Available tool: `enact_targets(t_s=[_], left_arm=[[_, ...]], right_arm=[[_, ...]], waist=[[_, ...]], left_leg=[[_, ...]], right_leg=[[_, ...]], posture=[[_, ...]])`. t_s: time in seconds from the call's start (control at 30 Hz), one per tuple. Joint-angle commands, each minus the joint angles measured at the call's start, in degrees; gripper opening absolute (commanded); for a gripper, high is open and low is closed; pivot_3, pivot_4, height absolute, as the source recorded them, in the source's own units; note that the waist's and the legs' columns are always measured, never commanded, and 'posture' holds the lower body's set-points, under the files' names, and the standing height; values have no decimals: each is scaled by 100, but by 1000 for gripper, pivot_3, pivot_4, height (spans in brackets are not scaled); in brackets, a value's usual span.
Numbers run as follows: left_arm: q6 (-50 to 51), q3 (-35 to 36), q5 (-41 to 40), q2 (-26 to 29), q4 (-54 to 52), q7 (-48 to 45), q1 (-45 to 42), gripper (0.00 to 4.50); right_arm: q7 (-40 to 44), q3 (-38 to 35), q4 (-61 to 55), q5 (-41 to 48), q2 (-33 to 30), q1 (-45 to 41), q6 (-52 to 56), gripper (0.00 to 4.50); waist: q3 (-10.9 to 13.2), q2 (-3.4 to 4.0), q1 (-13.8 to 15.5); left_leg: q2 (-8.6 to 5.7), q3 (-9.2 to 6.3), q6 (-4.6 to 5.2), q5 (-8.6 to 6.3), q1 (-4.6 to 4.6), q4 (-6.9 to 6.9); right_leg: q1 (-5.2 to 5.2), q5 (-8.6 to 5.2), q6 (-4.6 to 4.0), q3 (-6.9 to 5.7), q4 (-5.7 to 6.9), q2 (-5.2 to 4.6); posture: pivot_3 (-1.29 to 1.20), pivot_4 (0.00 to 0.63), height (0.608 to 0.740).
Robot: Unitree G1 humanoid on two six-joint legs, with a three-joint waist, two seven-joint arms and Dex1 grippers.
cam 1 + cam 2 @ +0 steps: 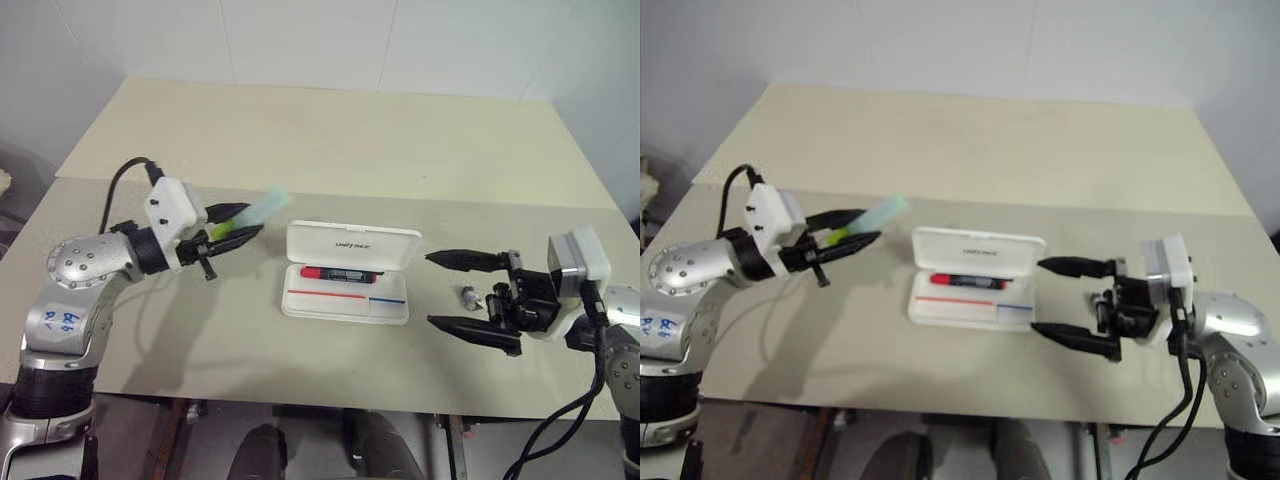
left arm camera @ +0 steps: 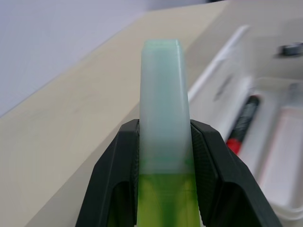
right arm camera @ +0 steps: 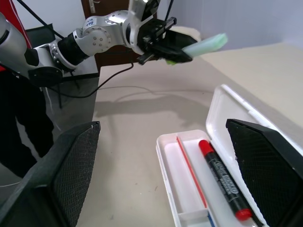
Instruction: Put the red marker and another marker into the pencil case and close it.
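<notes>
The white pencil case [image 1: 300, 303] lies open in the middle of the table, lid [image 1: 352, 245] tilted back. The red marker [image 1: 340, 273] rests inside it, also seen as a red-capped pen [image 3: 224, 185]. My left gripper [image 1: 243, 220] hovers above the table left of the case, shut on the green highlighter [image 1: 253, 214], whose pale mint cap [image 2: 162, 101] sticks out past the fingers [image 2: 113, 177] toward the case. My right gripper [image 1: 455, 290] stands open just right of the case with nothing between its fingers.
A small grey-silver stub [image 1: 467, 296] lies on the table between the right gripper's fingers. The beige table [image 1: 330, 140] stretches back to a white wall. A seam crosses the table behind the case.
</notes>
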Motion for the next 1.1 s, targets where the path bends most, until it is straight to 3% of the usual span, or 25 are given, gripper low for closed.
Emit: enact_targets(t_s=[0.03,0.23,0.47,0.7,1.1], left_arm=[[-303,-262,-183,-149,-115,-433,-284,1103],[-350,-840,-226,-558,-43,-854,-423,1103],[-388,-1691,489,-773,965,-1144,-763,1103],[-1092,-2071,1052,-790,1934,-1637,-1063,1103],[-1273,-2346,1452,-991,2373,-2038,-1505,1103]], right_arm=[[251,-318,45,13,-90,265,-251,4500],[205,-422,38,-107,-82,563,-437,4500],[160,-402,37,-205,-15,705,-601,4500],[13,-350,-59,-279,72,867,-724,4500],[-312,-98,-259,-458,253,982,-812,4500]], waist=[[0,0,12],[2,3,-21],[10,16,-9],[10,18,-16],[11,20,-2]], left_leg=[[-3,0,1,1,1,4],[-9,1,6,5,17,30],[-15,-13,9,7,24,84],[-22,-15,15,10,22,92],[-16,-22,16,10,17,92]], right_leg=[[2,0,0,-1,4,7],[26,5,9,7,2,15],[42,5,9,3,33,28],[46,10,15,7,37,24],[45,10,16,2,36,21]], posture=[[0,150,740],[0,150,740],[0,150,740],[0,150,740],[0,150,740]])
